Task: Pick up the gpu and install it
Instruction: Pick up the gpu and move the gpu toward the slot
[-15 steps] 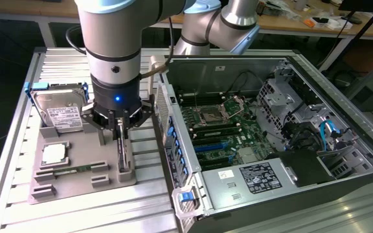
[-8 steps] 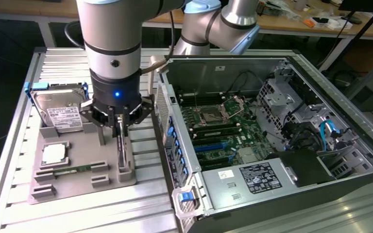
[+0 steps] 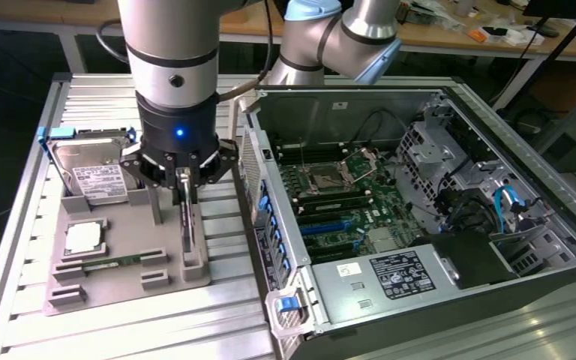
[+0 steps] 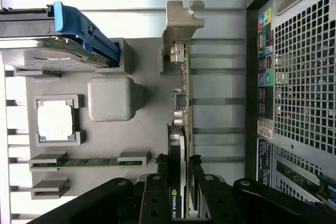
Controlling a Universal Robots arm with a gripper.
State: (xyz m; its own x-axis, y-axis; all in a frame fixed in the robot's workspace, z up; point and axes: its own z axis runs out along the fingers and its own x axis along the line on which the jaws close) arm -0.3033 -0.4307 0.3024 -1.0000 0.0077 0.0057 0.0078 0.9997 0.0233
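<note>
While the tool (image 4: 178,161) sits low over the grey holder (image 4: 152,124), its fingers (image 4: 157,192) pinch the gpu (image 4: 181,103) from both faces, w/ the card on edge, lifted out of its slot, silver bracket at the end away from the tool. On the holder: CPU chip (image 4: 55,120), memory stick (image 4: 86,162), HDD (image 4: 52,51) w/ blue rails. Holder rests on the slatted counter (image 4: 220,82), just beside the open PC case (image 4: 299,77)

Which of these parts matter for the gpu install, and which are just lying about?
In the job: gpu, held on edge above the tray; gripper, closed on it; open PC case.
Lying about: hard drive; CPU; memory stick.
</note>
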